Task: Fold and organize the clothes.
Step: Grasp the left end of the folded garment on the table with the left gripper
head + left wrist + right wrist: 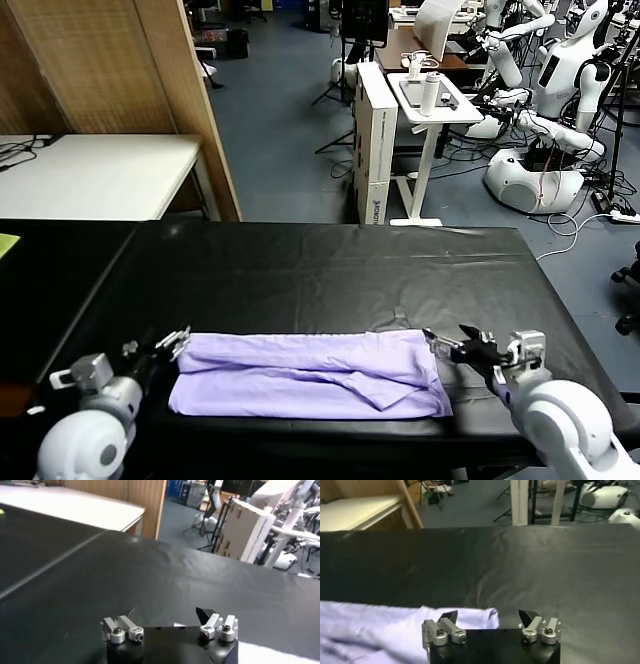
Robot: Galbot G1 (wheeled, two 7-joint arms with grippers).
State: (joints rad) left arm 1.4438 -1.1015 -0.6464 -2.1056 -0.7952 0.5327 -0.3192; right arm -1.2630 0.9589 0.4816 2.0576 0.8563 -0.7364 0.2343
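Note:
The lavender T-shirt [310,373] lies folded into a long flat strip across the table's front; its printed patch is hidden. My left gripper [170,345] is open and empty just off the shirt's left end. In the left wrist view my left gripper [166,614] is open over the black cover, with a bit of shirt [272,654] at the frame's edge. My right gripper [447,348] is open and empty at the shirt's right end. In the right wrist view my right gripper [487,616] stands open by the corner of the shirt [380,630].
The black table cover [320,275] stretches bare behind the shirt. A white table [90,175] and a wooden panel [120,60] stand at the back left. A white stand [425,110] and other robots [560,90] are beyond the far edge.

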